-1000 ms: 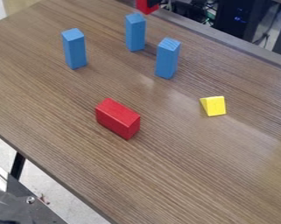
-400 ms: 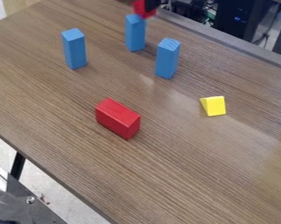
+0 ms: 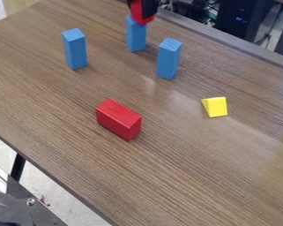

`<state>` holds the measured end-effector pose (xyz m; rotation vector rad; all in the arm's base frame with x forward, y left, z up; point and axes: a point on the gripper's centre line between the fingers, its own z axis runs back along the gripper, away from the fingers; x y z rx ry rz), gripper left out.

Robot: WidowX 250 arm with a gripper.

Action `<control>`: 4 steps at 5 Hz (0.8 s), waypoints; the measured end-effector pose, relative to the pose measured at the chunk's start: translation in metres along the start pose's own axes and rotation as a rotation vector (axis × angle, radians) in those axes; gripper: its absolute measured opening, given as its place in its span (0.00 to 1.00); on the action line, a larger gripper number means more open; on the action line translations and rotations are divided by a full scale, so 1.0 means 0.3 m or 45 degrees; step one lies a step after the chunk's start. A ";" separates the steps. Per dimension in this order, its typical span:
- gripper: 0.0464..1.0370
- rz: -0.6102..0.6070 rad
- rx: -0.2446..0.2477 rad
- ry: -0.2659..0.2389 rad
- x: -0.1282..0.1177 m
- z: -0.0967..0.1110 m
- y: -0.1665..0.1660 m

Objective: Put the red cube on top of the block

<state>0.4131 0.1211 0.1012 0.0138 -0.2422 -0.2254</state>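
Clasping the red cube (image 3: 142, 19), the gripper (image 3: 139, 9) should centre it over the rear blue block (image 3: 135, 37), probably the target, before lowering.

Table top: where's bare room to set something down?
Widest bare patch on the table: from the red block and yellow block down to the view's bottom edge. Another lies left of the red block, below the left blue block. Crowded: the top, where the middle blue block and right blue block stand near the gripper and red cube.

2 red blocks (image 3: 118, 119), 3 blue (image 3: 75, 49), 1 yellow (image 3: 216, 107)
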 end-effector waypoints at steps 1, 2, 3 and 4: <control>0.53 0.002 -0.002 -0.002 -0.001 0.000 0.003; 0.53 0.015 -0.001 -0.009 -0.002 0.007 0.015; 0.53 0.018 0.012 -0.029 0.011 0.025 0.028; 0.60 0.022 0.020 -0.029 0.017 0.033 0.036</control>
